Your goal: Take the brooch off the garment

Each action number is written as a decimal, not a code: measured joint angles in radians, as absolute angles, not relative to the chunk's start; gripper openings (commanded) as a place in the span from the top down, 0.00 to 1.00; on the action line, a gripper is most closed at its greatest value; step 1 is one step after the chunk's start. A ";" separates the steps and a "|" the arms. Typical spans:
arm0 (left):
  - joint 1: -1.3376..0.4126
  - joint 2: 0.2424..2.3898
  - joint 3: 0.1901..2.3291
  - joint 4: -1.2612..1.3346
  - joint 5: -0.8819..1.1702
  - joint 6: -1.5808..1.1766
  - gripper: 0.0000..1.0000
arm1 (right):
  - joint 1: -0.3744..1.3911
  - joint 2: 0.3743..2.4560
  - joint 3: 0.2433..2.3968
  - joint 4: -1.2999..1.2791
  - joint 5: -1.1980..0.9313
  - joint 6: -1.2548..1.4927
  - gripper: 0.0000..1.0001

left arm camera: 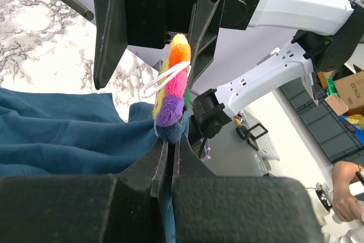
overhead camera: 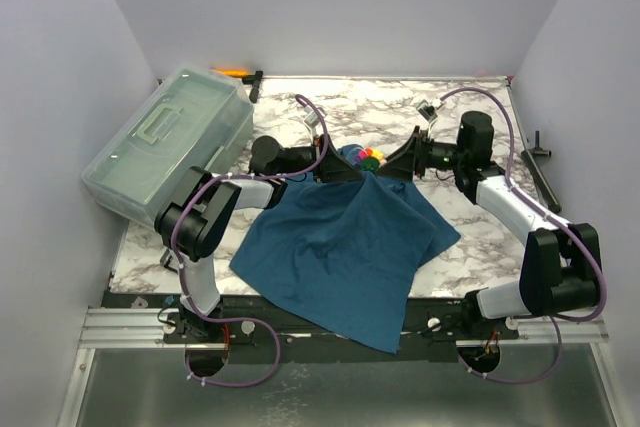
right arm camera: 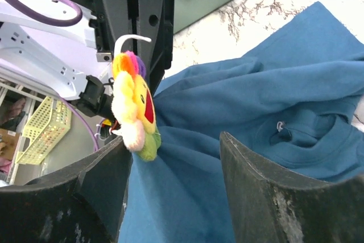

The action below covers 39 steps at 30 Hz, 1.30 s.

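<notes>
Marbled worktop [overhead camera: 480,237] | garment [overhead camera: 340,247] held up in a peak under brooch [left arm camera: 173,83] | cloth just below brooch pinched by left gripper [left arm camera: 168,163] | right gripper [right arm camera: 173,140] spread beside brooch, nothing gripped | brooch judged not yet detached; grasp and pull-off left.

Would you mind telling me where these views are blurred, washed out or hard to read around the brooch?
Top external: evenly lit and sharp, but the brooch is tiny. Left wrist: brooch crisp; the left end effector's fingers are a dark blur. Right wrist: brooch's pale petals slightly washed out, table glaring near white at top right.
</notes>
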State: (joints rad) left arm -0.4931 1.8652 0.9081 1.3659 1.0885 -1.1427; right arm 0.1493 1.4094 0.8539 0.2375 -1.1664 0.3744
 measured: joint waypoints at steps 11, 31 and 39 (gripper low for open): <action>-0.504 1.879 0.908 1.388 1.089 -1.180 1.00 | 0.175 1.409 0.847 0.339 -1.200 0.418 0.65; -0.495 1.906 0.907 1.267 1.076 -1.122 0.32 | 0.226 1.409 0.853 0.185 -1.163 0.274 1.00; -0.439 1.643 0.915 0.607 0.981 -0.543 0.07 | 0.236 1.458 0.975 -0.144 -1.041 0.126 0.99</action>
State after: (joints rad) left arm -0.4389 1.6432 0.9154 0.6075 0.9813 -0.5430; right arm 0.2359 1.4578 0.9749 -0.1436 -1.0412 0.1265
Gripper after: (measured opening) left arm 0.882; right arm 0.140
